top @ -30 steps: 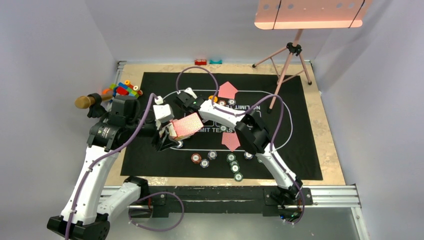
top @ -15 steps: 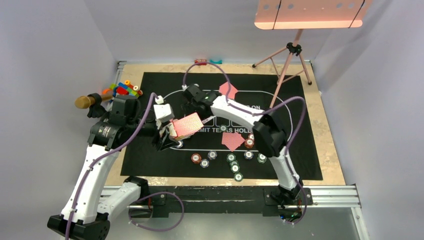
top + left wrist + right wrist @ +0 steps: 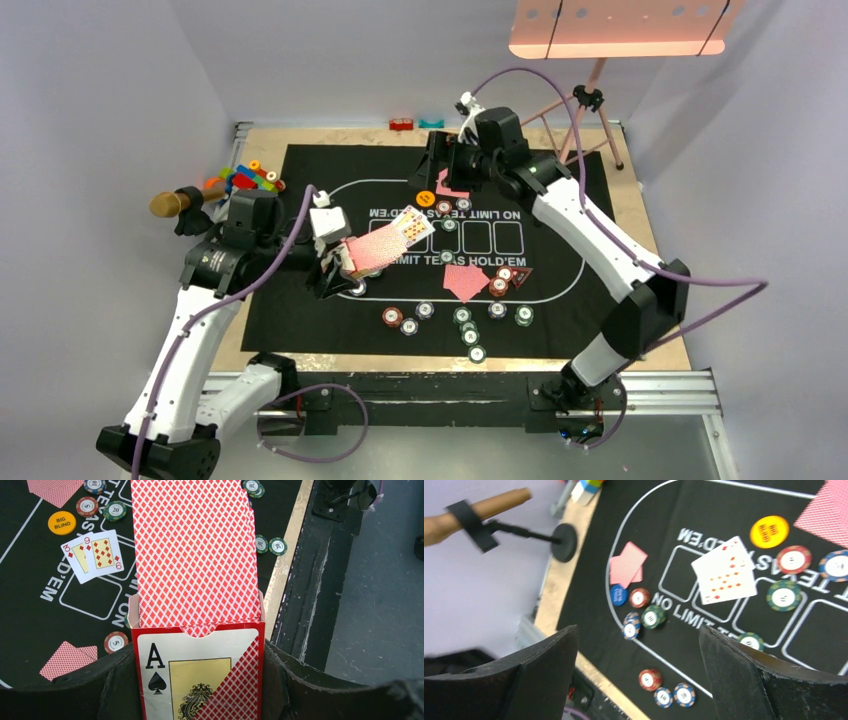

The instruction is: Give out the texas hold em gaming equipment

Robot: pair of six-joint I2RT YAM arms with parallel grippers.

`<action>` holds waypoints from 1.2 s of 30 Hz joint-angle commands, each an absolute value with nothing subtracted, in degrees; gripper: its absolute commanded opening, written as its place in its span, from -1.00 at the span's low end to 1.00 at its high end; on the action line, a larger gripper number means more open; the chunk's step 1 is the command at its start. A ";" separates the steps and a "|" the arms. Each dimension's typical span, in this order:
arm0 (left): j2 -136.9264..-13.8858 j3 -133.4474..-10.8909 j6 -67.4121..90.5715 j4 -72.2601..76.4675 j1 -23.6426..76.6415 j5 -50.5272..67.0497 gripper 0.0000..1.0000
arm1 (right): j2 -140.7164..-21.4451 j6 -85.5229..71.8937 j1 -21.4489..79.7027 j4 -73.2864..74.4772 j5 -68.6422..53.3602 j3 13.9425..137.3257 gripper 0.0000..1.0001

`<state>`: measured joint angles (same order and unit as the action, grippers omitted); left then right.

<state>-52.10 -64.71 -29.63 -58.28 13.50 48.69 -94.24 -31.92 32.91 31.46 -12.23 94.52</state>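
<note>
- Top view: your left gripper (image 3: 338,268) sits at 9 o'clock on the mat (image 3: 300,170). It is clamped tight on a card box (image 3: 350,264), and the pink-red deck (image 3: 378,246) pokes out of the box.
- Your right gripper (image 3: 438,168) hangs over the mat's 12 o'clock edge, above a face-down pair (image 3: 455,188). You can't read its jaw gap from here.
- Two face-up cards (image 3: 413,227) lie near mat centre. Poker chips (image 3: 465,325) are strung along 6 o'clock.
- Left wrist view: the box is squeezed between both fingers, with the deck fanned up out of its mouth. The face-up cards lie at 10 o'clock of the deck, and the orange disc (image 3: 62,523) is just beyond them.
- Right wrist view: the fingers (image 3: 541,675) are spread wide with nothing between them. The face-up cards are at 1 o'clock. The blue disc (image 3: 618,594) is at 11 o'clock, just beside another face-down pair.
</note>
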 commanded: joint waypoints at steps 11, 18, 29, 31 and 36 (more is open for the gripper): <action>-56.76 -62.93 -29.99 -48.26 13.01 47.38 -1.00 | -86.33 -42.14 33.91 14.34 -35.30 79.83 0.92; -57.01 -62.58 -29.58 -47.28 13.01 46.97 -1.00 | -88.27 -46.35 37.12 7.27 -40.34 76.69 0.95; -56.25 -62.62 -29.24 -47.51 13.01 46.49 -1.00 | -91.61 -47.82 41.48 5.44 -40.68 77.07 0.97; -56.09 -62.73 -29.13 -47.61 13.01 46.57 -1.00 | -91.29 -47.16 41.48 6.47 -40.37 76.80 0.97; -56.26 -63.09 -28.94 -47.66 13.01 46.58 -1.00 | -90.83 -46.52 41.43 8.42 -40.11 76.20 0.72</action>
<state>-57.14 -62.06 -29.50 -50.30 13.45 44.91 -92.29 -47.05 41.56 8.25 -39.81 76.42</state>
